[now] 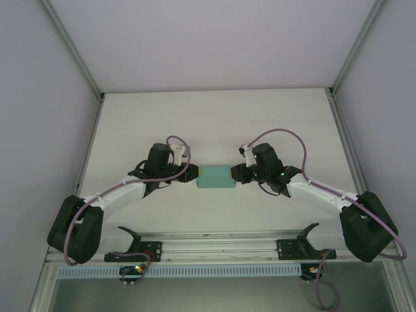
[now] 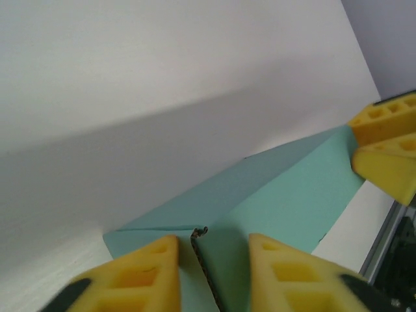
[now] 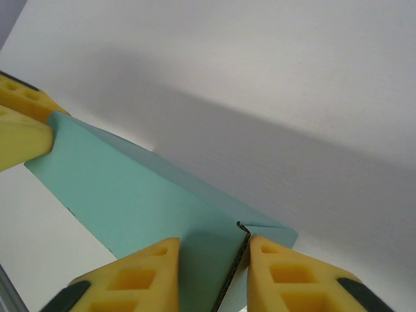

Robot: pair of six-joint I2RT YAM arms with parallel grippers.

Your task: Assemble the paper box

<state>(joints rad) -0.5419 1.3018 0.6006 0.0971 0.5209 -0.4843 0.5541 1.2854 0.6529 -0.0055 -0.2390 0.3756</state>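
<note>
The left arm (image 1: pixel 120 194) and right arm (image 1: pixel 322 193) each pair a bulky black shoulder housing with a white link and a black wrist block. A mauve cable (image 1: pixel 174 139) loops along each arm. A green light (image 1: pixel 284 174) glows on the right wrist. The left gripper (image 2: pixel 211 240) and right gripper (image 3: pixel 213 239) have yellow fingers (image 2: pixel 286 273) moulded with rectangular pockets, black at their roots.

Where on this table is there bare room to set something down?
Free: the wide far stretch of table between the paper box and the back wall, and the strip between the box and the near rail. Crowded: the middle, where the left tool and right tool pinch the box's ends.
</note>
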